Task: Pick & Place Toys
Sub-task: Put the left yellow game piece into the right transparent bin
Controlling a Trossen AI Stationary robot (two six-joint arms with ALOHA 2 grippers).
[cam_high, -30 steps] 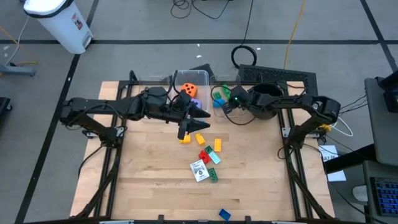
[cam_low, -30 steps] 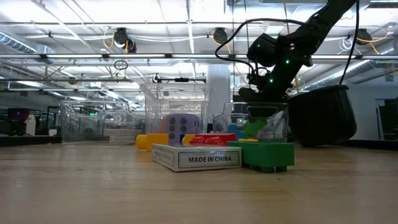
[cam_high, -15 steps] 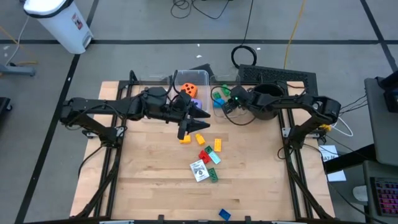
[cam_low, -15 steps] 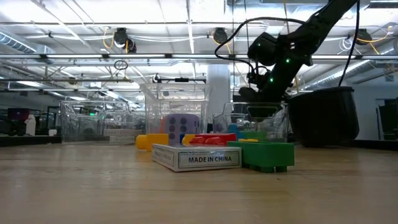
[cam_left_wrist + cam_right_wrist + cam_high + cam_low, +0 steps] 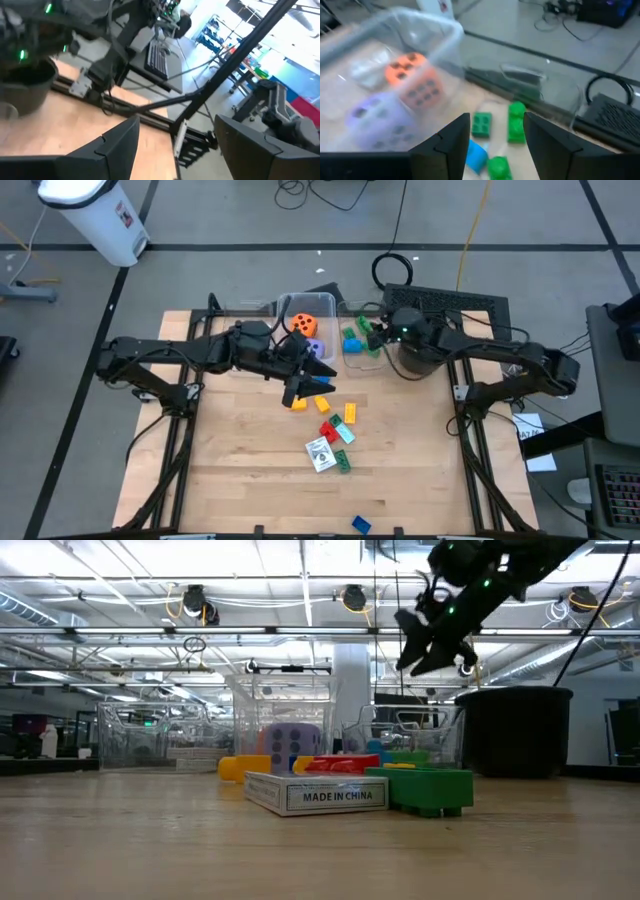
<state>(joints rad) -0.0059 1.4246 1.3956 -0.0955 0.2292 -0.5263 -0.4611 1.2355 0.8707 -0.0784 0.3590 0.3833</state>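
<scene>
Right claw (image 5: 372,332) hangs above the small clear bin (image 5: 358,352), raised well off the tabletop (image 5: 240,470), its fingers (image 5: 447,145) parted and empty. Directly below it, inside that bin, lie green bricks (image 5: 481,124) and a blue brick (image 5: 475,155). The black pot (image 5: 420,355) stands just beside the small clear bin, on the side of the right arm.

Left claw (image 5: 315,375) is positioned just beside the large clear bin (image 5: 300,305), on the side toward the tabletop centre. Its fingers (image 5: 115,150) stand apart with nothing between them.

The large clear bin touches the small clear bin and holds an orange die (image 5: 303,323) and a purple die (image 5: 310,343).

Toys outside the bins lie in a loose cluster near the large clear bin, toward the tabletop centre: an orange-yellow piece (image 5: 322,404) directly under the left claw, a yellow brick (image 5: 350,413), a red brick (image 5: 327,429), a teal brick (image 5: 344,432), a card box (image 5: 320,454) and a green brick (image 5: 343,463) touching it. One blue brick (image 5: 360,525) lies well apart from the large clear bin, at the tabletop's near edge.
</scene>
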